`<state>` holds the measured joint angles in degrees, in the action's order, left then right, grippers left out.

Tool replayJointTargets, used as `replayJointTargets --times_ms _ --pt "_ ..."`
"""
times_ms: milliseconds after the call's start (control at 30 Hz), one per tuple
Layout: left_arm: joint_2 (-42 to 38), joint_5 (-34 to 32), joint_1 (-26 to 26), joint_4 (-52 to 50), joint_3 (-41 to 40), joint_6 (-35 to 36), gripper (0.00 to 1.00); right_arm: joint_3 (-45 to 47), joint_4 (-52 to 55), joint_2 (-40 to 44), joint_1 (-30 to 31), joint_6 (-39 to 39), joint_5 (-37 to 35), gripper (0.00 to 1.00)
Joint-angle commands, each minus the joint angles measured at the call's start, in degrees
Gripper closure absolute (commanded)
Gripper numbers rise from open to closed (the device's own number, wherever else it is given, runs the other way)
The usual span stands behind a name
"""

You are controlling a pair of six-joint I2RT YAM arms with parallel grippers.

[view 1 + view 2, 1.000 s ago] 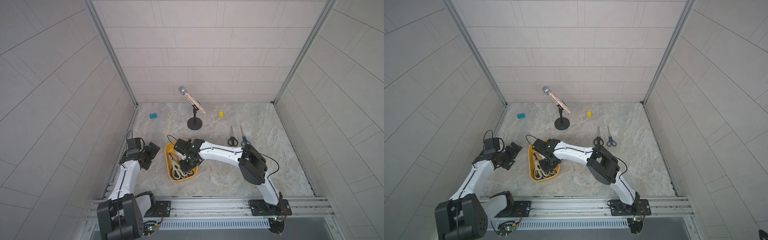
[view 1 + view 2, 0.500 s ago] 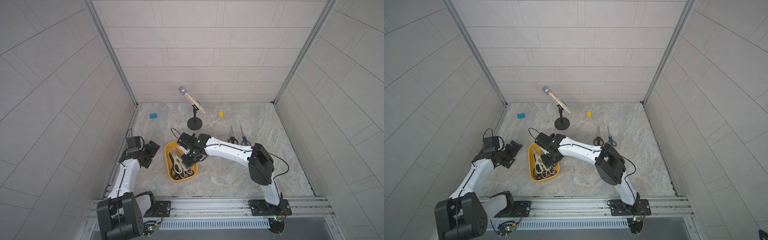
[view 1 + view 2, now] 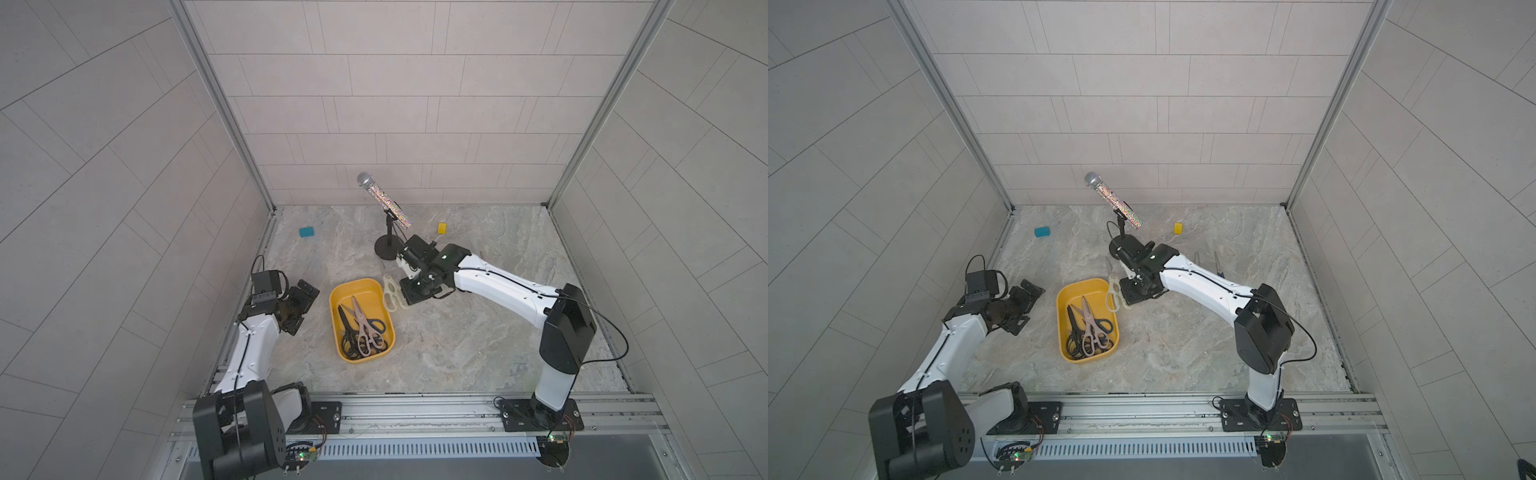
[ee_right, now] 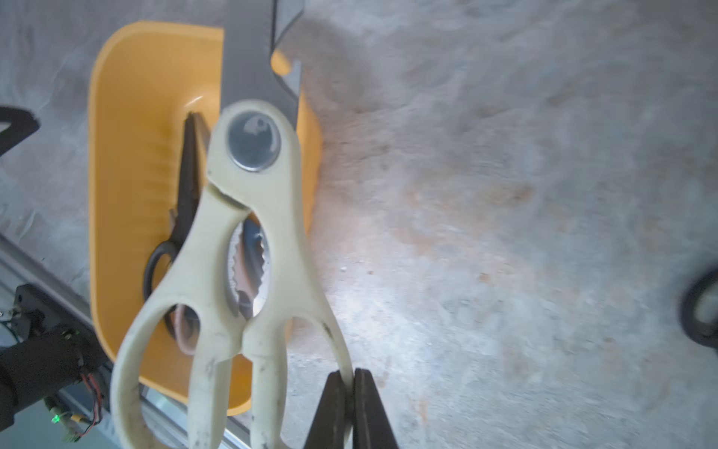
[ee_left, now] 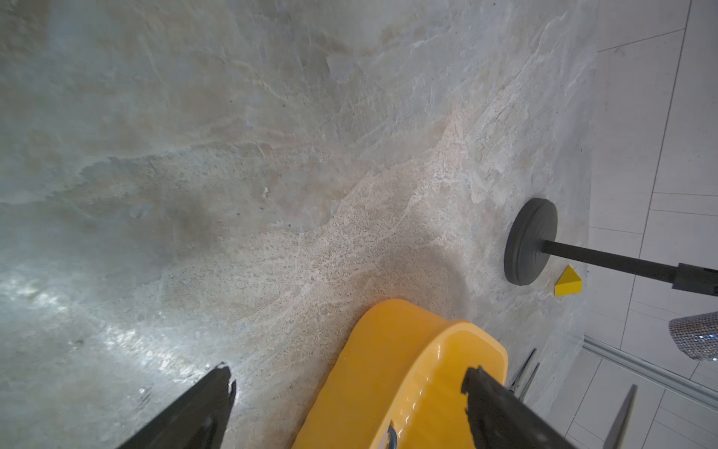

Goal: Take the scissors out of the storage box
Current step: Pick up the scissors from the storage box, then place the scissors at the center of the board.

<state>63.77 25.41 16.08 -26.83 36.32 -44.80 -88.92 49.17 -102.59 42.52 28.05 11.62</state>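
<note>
Right wrist view shows we have just lifted the cream scissors out of the storage box, right gripper clenched on one handle loop; other pairs remain inside.

Tiled walls and rail-mounted arms mark a robot lab

The table is a pale, veined stone slab, and a yellow box sits on it left of centre, nearer the front edge than the back. Toward the far wall lie a blue block at the left and a small yellow block right of centre, with the round black base of a microphone stand between them, a little nearer. Right of that base, the blade tips of two pairs of scissors rest on the stone pointing away, the rest hidden
</note>
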Motion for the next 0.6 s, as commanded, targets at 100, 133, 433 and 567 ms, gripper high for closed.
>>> replayJointTargets --times_ms 100,133,433,567 --pt "0.22 -2.17 -3.09 -3.76 2.05 4.31 0.00 4.08 1.46 1.66 -8.51 -2.07 -6.24 1.00" --pt "0.23 -2.64 -3.54 -4.22 2.34 5.07 0.00 4.26 1.46 1.16 -9.67 -2.36 -6.75 1.00" --pt "0.61 -8.28 -9.58 -9.22 4.61 9.37 0.00 2.25 -0.29 -4.87 -13.86 -4.48 -11.14 1.00" --pt "-0.59 -8.61 -10.69 -9.55 3.87 8.83 0.00 1.39 -0.71 -7.88 -14.04 -4.76 -11.09 1.00"
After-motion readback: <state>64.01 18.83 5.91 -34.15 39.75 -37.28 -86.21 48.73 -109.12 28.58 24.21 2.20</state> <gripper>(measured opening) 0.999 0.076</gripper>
